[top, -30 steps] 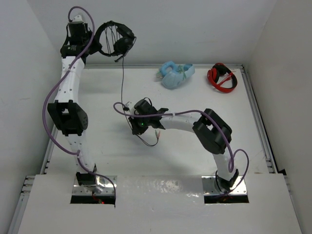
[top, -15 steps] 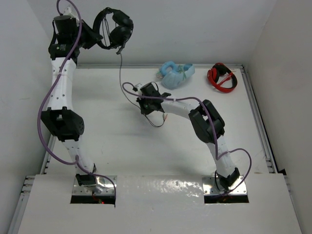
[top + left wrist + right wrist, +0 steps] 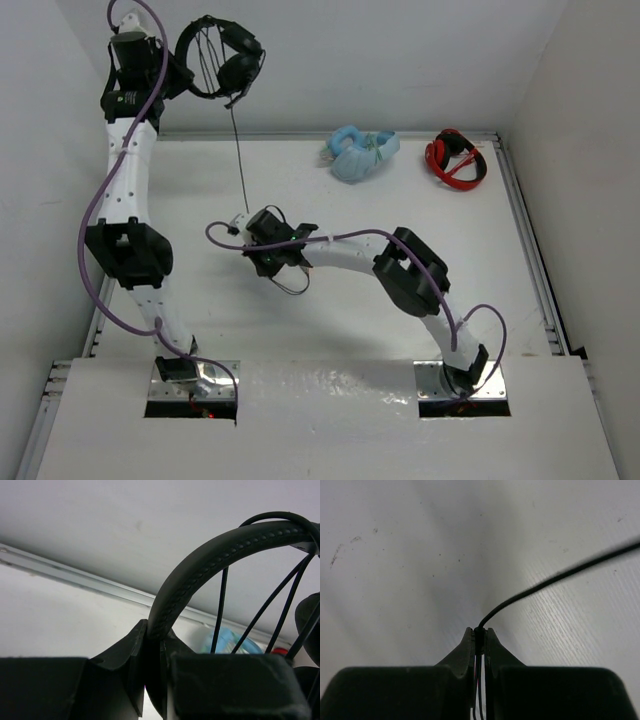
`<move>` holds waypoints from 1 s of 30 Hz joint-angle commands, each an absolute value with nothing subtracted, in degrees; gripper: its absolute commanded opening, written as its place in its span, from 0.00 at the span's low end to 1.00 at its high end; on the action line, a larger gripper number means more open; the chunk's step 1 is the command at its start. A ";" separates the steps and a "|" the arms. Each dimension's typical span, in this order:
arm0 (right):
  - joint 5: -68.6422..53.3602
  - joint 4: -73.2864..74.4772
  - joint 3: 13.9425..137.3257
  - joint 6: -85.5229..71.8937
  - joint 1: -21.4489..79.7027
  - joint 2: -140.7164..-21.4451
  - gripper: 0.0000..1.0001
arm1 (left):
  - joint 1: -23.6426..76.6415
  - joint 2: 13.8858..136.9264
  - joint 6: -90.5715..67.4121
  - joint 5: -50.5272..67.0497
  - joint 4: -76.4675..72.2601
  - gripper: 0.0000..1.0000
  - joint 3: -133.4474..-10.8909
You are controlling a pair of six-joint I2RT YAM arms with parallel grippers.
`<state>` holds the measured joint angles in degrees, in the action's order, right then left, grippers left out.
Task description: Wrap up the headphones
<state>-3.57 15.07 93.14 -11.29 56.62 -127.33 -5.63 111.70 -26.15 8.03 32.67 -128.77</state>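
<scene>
We see the left arm raised high at the far left corner of the cell. The left gripper (image 3: 154, 636) has its jaws pressed onto the headband (image 3: 200, 562) of the black headphones (image 3: 222, 58). The headset hangs in the air in front of the rear wall, clear of the table (image 3: 420, 215). In the left wrist view, several strands of thin black cord cross the arch of the headband. The two earcups (image 3: 243, 66) sit close together on the side away from the gripper.

From the earcups, the cable (image 3: 238, 150) runs down in a straight, taut line to the right gripper (image 3: 243, 222). The right gripper is low over the table, left of centre. Its jaws are closed and pinch the cable between the fingertips, as the right wrist view shows. Behind this grip, a slack loop of the cable (image 3: 294, 286) lies on the table just beside the wrist.

At the far edge of the table, we see the light-blue headphones (image 3: 362, 152) and the red-and-black headphones (image 3: 456, 158). They lie near each other and well apart from both grippers.
</scene>
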 commanded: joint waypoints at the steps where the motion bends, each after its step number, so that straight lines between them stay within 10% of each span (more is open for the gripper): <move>1: -4.65 14.15 91.24 -10.46 56.16 -120.95 0.00 | -6.06 112.14 -22.68 -1.92 24.88 0.00 -128.85; 16: -5.72 13.00 98.60 -11.43 57.83 -128.23 0.00 | -6.07 113.03 -29.53 10.10 26.36 0.00 -131.48; 30: -9.04 12.93 101.61 -9.23 59.75 -122.81 0.00 | -5.98 116.88 -21.21 -5.14 21.72 0.00 -127.80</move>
